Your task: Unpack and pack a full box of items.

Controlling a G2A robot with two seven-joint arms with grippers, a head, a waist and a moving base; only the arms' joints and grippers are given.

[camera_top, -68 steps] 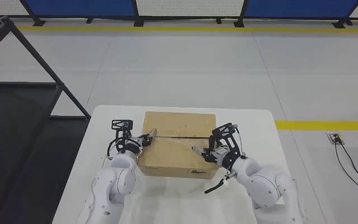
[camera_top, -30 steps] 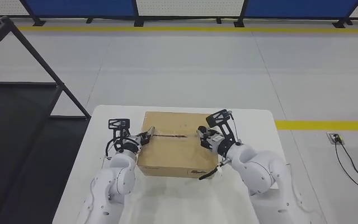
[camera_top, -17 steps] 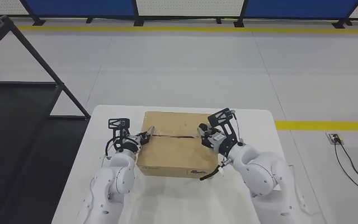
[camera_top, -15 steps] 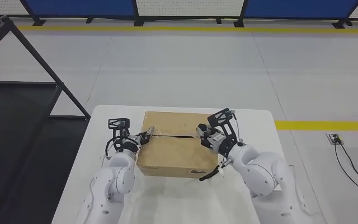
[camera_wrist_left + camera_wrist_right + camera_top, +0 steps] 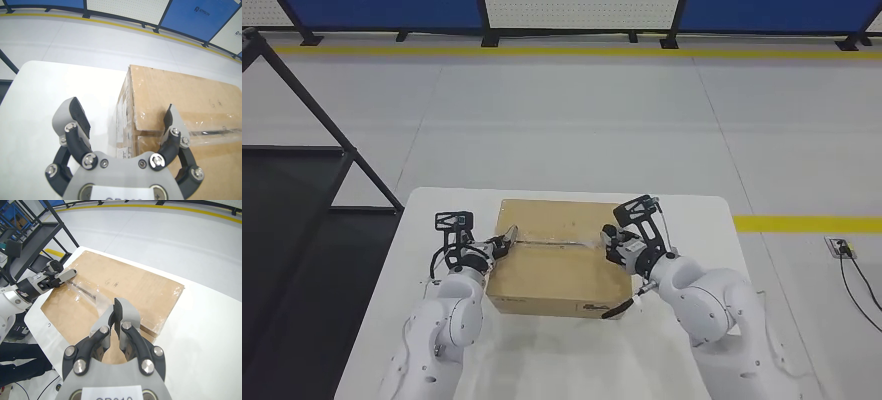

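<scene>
White table [image 5: 542, 350], right gripper [image 5: 117, 303] shifted to box [image 5: 136, 289] edge, pinching tape [image 5: 83, 291]

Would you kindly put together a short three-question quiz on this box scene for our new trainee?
1. True or false: the top flaps of the box stand open.
2. Of the left hand and the right hand, which is open? A) left B) right C) both
3. Fill in: the strip along the box's top seam is clear ____.
Key: 1 false; 2 A; 3 tape.
</scene>
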